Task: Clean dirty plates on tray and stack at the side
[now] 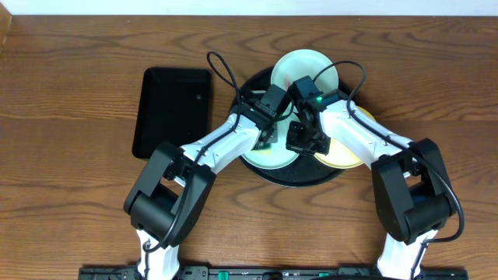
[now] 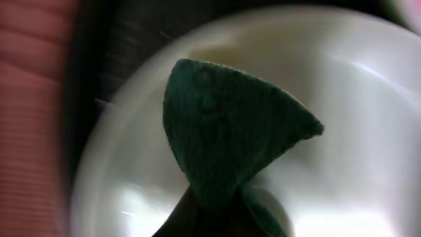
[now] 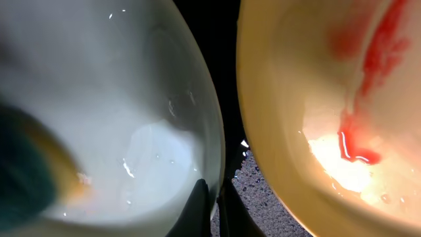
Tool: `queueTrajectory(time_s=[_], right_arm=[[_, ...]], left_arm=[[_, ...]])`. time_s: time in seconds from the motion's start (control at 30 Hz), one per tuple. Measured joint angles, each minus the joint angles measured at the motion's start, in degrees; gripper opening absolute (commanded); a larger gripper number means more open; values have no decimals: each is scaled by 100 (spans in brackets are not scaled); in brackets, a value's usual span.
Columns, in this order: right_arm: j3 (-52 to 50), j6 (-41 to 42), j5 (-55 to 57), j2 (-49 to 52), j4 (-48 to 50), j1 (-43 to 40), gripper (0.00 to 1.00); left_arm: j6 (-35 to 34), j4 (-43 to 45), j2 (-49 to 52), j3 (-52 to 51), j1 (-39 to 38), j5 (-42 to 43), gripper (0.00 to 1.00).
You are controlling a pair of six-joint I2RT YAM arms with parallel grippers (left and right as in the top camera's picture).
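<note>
The round black tray (image 1: 299, 179) holds three plates. My left gripper (image 1: 268, 140) is shut on a dark green sponge (image 2: 230, 125) and presses it into a pale mint plate (image 1: 268, 161) at the tray's left. My right gripper (image 1: 299, 144) is shut on that plate's rim, one finger inside and one outside (image 3: 212, 210). In the right wrist view this mint plate (image 3: 118, 85) looks wet, and the sponge (image 3: 26, 171) shows blurred at its far side. Beside it lies the yellow plate (image 3: 296, 85) with a red smear (image 3: 368, 59). A second mint plate (image 1: 302, 66) sits at the tray's far edge.
A smaller rectangular black tray (image 1: 173, 109) lies on the wooden table (image 1: 70, 155) left of the round tray. Both arms cross over the round tray's middle, their cables looping above it.
</note>
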Motion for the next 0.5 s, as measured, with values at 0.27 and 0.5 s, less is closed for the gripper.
queueTrajectory(time_s=[0.27,0.5], right_arm=[[17,-2,-122,0,-13,7,2],[22,-4,-85,0,-94,39,2]], left_arm=[[258,-63,24,-24,7,-1016,8],[295,-79,-450,-149,81,-1484,8]])
